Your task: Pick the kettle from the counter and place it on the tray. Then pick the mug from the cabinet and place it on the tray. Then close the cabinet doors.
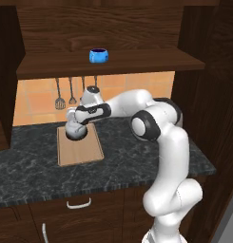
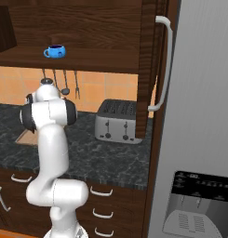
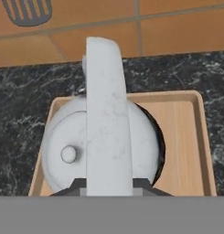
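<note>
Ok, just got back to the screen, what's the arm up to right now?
The gripper is shut on the handle of the kettle, holding it over the far end of the tray on the counter; whether it already rests on the wood can't be told. The mug sits on the shelf of the cabinet, whose doors are open, so that part is not yet done.

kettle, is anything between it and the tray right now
Nothing visible. The kettle is already over the tray, held by its handle in the tool. In the hand view bare wood shows to its right. Whether it rests on the wood or hangs just above, I can't tell.
</note>
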Robot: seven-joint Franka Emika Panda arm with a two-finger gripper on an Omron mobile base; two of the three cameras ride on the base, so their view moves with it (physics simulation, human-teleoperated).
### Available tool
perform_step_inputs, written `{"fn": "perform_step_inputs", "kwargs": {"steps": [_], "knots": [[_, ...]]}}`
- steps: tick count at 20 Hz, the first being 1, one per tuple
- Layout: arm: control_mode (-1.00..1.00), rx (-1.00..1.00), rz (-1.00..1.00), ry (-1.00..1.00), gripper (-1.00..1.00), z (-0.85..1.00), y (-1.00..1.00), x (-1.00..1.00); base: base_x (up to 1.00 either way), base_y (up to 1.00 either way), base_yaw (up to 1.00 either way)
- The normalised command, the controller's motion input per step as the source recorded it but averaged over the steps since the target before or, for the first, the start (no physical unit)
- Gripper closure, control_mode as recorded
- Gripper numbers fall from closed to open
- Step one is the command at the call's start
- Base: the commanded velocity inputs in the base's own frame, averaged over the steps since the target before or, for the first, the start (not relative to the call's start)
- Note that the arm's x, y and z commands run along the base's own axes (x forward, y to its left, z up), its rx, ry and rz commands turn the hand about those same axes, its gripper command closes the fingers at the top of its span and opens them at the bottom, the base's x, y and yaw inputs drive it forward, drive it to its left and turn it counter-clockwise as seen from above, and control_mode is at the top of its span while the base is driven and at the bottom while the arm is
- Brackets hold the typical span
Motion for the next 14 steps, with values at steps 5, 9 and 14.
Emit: {"fn": "perform_step_inputs", "kwargs": {"steps": [5, 9, 14], "knots": [[-1.00, -0.01, 0.00, 0.00, -1.00, -0.28, 0.00, -0.11, 0.00, 0.00, 0.00], [-1.00, 0.00, 0.00, -0.13, -1.00, -0.15, 0.00, -0.34, 0.00, 0.00, 0.00], [-1.00, 0.00, 0.00, -0.29, -1.00, 0.00, 0.00, -0.40, 0.00, 0.00, 0.00]]}}
